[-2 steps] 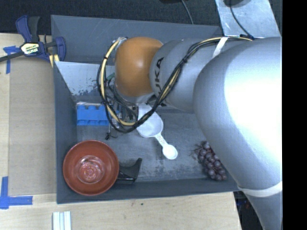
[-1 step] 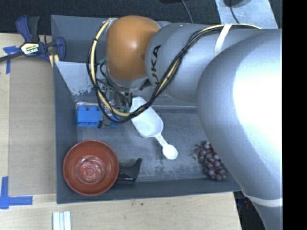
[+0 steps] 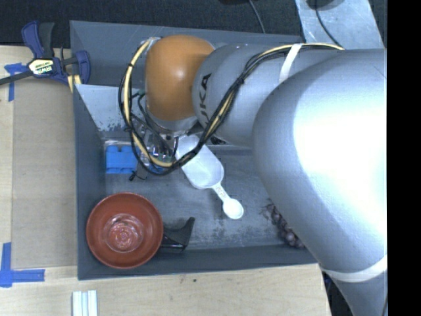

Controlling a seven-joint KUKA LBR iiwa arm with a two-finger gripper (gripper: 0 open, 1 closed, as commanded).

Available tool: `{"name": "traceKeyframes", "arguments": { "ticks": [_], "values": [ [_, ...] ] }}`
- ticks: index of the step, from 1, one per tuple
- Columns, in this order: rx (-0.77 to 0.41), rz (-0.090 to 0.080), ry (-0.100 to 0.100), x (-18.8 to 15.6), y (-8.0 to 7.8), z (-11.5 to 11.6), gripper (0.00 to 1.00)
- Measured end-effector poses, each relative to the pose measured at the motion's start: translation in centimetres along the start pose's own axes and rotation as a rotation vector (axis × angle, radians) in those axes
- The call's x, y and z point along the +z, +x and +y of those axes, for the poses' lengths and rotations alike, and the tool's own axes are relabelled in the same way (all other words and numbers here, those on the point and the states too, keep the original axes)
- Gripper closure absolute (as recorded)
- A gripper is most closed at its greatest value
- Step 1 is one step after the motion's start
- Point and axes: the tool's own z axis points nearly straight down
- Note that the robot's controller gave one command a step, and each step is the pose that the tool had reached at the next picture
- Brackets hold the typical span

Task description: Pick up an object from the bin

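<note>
The gripper (image 3: 156, 151) hung low in the bin (image 3: 85, 176), between a blue block (image 3: 118, 160) and a white plastic scoop (image 3: 205, 171); whether it was spread or clamped, I couldn't tell.

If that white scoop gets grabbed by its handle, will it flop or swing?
Probably stiff: the white scoop looks like moulded plastic. Likely light, being thin and hollow. Its slim, round-ended handle may slip or pivot when pinched.

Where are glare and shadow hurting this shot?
Camera view: strong glare whitens the arm's silver shell; the white scoop is nearly washed out; shadow beneath the orange wrist cover darkens the spot beside the blue block; the red bowl carries a small central highlight.
</note>
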Motion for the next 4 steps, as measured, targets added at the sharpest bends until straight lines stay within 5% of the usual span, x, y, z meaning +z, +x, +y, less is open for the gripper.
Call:
{"name": "traceKeyframes", "arguments": {
  "ticks": [1, 2, 4],
  "values": [
    [-0.144, -0.016, -0.004, 3.0, 0.1, -0.1, 0.0],
    [0.079, -0.004, -0.002, 3.0, -0.1, -0.1, 1.0],
    [0.079, 0.005, 0.003, 1.6, 0.2, -0.3, 1.0]
  ]
}}
